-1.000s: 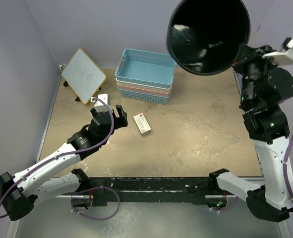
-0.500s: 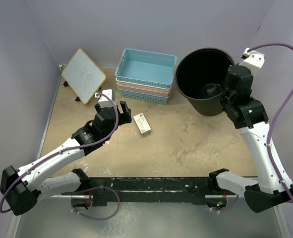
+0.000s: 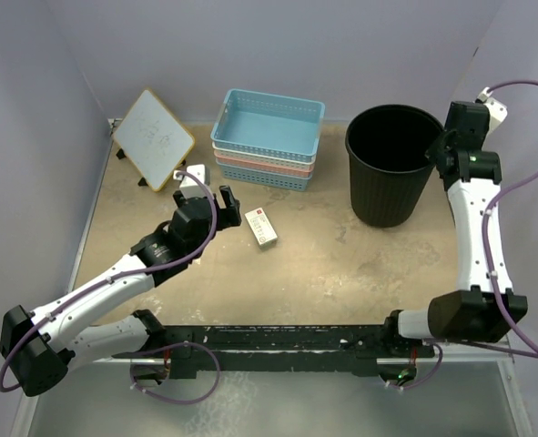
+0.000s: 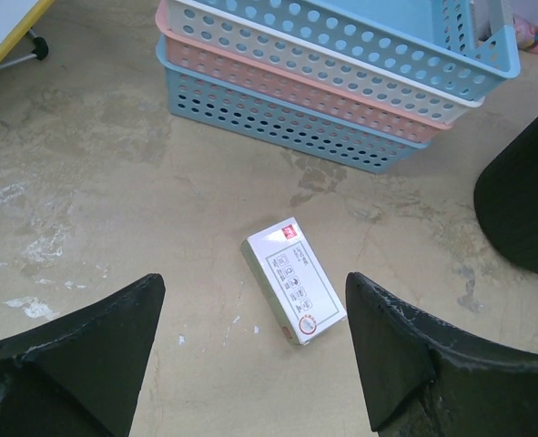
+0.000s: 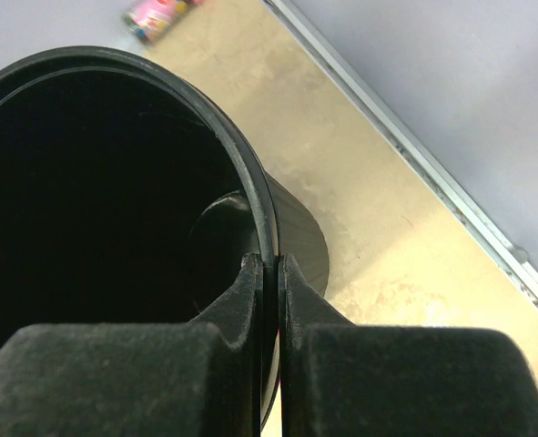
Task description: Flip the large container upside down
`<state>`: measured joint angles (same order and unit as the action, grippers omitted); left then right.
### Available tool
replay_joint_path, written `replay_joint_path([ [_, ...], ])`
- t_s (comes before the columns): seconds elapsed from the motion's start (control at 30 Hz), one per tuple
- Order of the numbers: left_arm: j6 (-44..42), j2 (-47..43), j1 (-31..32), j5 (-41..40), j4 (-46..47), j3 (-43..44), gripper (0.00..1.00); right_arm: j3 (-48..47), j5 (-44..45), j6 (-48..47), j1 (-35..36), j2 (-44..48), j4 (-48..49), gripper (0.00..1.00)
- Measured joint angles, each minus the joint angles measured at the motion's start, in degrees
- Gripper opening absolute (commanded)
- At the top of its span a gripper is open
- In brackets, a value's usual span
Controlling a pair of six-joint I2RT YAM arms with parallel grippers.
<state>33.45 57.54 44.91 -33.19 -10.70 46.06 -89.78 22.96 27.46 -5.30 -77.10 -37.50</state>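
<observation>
Two grippers: right gripper (image 5: 270,264) clenched on the rim of the black wastebasket (image 3: 387,177), which stands upright, mouth up, at the table's (image 3: 360,264) far right, near stacked baskets (image 3: 267,137); left gripper (image 4: 252,287) gapes wide above a small white box (image 4: 294,291).

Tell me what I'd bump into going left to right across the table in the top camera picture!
whiteboard → small white box → black wastebasket. The stacked baskets sit above the box in the picture, so I left them out.
</observation>
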Motion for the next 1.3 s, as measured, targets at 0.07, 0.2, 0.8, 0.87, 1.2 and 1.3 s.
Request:
replay_joint_path([
  [0.07,0.0,0.0,0.0,-0.1,-0.4,0.0,0.78,0.0,0.3,0.3,-1.1,-1.6,-1.2,0.39],
  [0.2,0.0,0.2,0.0,-0.1,-0.8,0.0,0.78,0.0,1.3,0.0,-1.4,-2.5,-2.0,0.83],
  [0.8,0.5,3.5,0.0,0.7,1.3,-0.1,0.78,-17.2,-13.0,-17.4,14.9,0.3,-1.9,0.98],
  [0.87,0.6,3.8,0.0,0.8,1.3,-0.1,0.78,-16.0,-13.8,-18.7,16.7,-1.8,-3.0,0.92],
  [1.2,1.5,5.0,0.0,1.8,1.6,-0.7,0.78,-8.8,-13.5,-22.0,16.8,-11.3,-7.5,0.42],
  [1.3,1.5,5.0,0.0,2.0,1.6,-0.9,0.78,-8.8,-14.2,-21.9,16.9,-11.7,-7.6,0.37],
])
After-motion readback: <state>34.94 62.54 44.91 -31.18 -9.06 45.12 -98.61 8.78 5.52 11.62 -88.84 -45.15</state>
